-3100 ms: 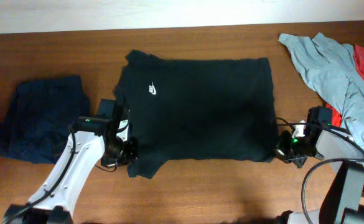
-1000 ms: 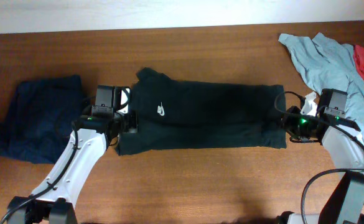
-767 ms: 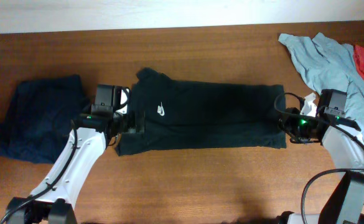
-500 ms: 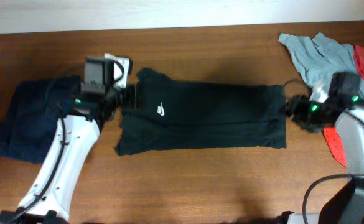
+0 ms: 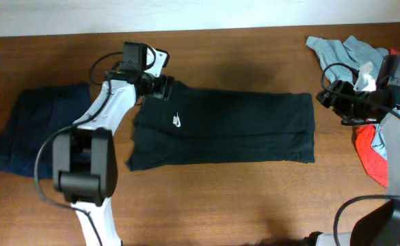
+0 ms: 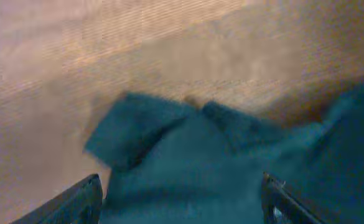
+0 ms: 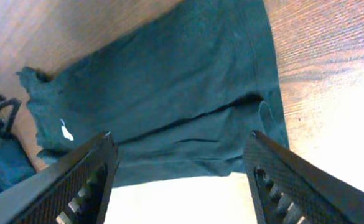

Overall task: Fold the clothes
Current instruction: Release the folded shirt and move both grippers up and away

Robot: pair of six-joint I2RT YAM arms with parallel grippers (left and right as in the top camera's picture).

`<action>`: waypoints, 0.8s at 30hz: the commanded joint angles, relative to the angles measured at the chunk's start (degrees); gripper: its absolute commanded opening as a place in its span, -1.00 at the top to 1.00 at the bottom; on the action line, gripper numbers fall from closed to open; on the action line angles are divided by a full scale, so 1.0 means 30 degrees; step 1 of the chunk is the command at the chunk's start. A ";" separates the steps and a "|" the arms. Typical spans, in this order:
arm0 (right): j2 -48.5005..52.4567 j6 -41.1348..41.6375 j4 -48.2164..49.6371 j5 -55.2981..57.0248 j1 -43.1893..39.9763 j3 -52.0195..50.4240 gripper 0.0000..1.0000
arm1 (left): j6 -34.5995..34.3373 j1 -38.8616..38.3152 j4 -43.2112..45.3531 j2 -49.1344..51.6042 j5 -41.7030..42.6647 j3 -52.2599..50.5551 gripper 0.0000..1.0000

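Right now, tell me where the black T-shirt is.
Overhead, the T-shirt lies mid-table, between the navy garment on the left and the grey shirt far right.

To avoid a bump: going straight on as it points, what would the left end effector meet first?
The left end effector would probably meet the black T-shirt near its sleeve; depth unclear.

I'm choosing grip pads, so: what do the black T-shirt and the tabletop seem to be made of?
Black T-shirt: likely soft matte knit, cotton-like; it lies limp with gentle creases and no shine. Table: wood or wood-look laminate, smooth with slight sheen; brown grain lines and a soft glare show.
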 commanded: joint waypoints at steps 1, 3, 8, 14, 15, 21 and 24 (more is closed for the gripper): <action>0.0663 -0.0211 -0.0109 0.0248 -0.0058 0.0248 -0.33 | 0.1231 -0.0452 0.1610 0.1275 0.0619 0.0568 -0.60; 0.0911 -0.0211 -0.0226 0.0248 -0.0058 0.0240 -0.33 | 0.1683 -0.0576 0.2266 0.1588 0.0605 0.0568 -0.55; 0.1260 -0.0342 -0.0299 0.0255 -0.0058 0.0240 -0.33 | 0.1800 -0.0962 0.3395 0.2004 0.0612 0.0568 -0.42; 0.1275 -0.0342 -0.0466 0.0262 -0.0058 0.0240 -0.33 | 0.1814 -0.1166 0.3985 0.2776 0.0619 0.0568 -0.29; 0.1275 -0.0350 -0.0532 0.0262 -0.0058 0.0233 -0.32 | 0.2076 -0.1319 0.4109 0.2994 0.0612 0.0568 -0.26; 0.1275 -0.0342 -0.0911 0.1122 -0.0058 0.0240 -0.32 | 0.2820 -0.1807 0.4233 0.3177 0.0474 0.0568 -0.13; 0.1268 -0.0342 -0.1027 0.1115 -0.0058 0.0233 -0.31 | 0.2812 -0.1807 0.4226 0.3177 0.0466 0.0568 0.25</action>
